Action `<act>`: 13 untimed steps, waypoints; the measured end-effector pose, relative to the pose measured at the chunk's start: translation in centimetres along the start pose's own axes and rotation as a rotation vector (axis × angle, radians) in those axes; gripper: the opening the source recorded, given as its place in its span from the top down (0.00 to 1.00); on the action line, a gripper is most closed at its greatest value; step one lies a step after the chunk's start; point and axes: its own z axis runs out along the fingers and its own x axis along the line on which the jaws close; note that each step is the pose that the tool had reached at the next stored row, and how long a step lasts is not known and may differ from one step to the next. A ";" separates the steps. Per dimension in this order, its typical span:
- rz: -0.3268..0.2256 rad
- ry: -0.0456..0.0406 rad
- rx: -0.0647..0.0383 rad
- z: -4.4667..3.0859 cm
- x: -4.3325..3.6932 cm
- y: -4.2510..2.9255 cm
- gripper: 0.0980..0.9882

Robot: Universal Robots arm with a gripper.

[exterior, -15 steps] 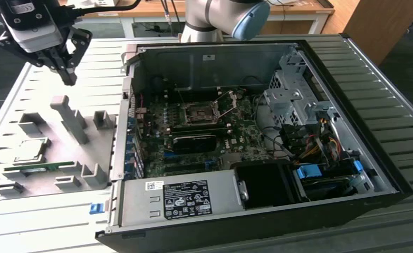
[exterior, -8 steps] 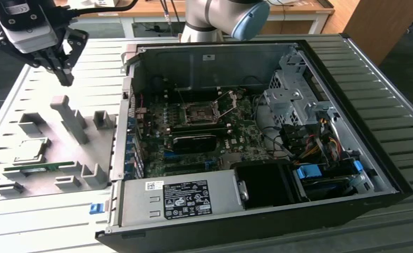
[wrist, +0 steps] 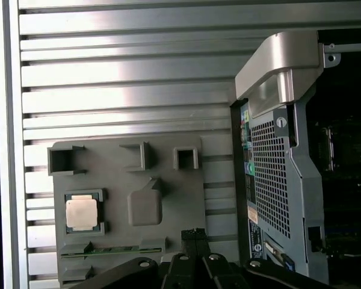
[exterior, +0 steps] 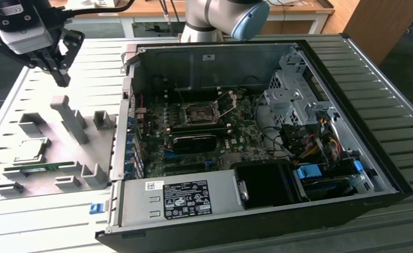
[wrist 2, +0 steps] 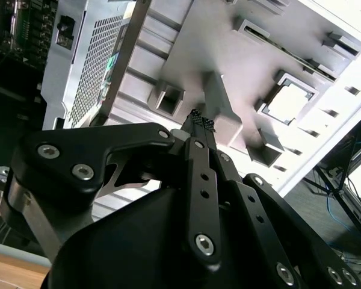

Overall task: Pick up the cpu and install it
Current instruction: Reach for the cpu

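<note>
Cpu in grey holder, apart from hand

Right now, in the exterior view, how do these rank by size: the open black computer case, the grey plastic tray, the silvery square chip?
Largest to smallest:
1. open black computer case
2. grey plastic tray
3. silvery square chip, clearly smallest

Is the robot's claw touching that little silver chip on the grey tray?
Apart. In the exterior view the gripper hangs above the grey tray, with a plain stretch of tray between it and the cpu.
</note>
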 end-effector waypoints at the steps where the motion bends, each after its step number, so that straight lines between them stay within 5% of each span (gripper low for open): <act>1: 0.000 0.0001 0.000 0.01 0.09 -0.01 0.99; 13: 0.000 0.0002 0.000 0.14 0.81 -0.07 0.99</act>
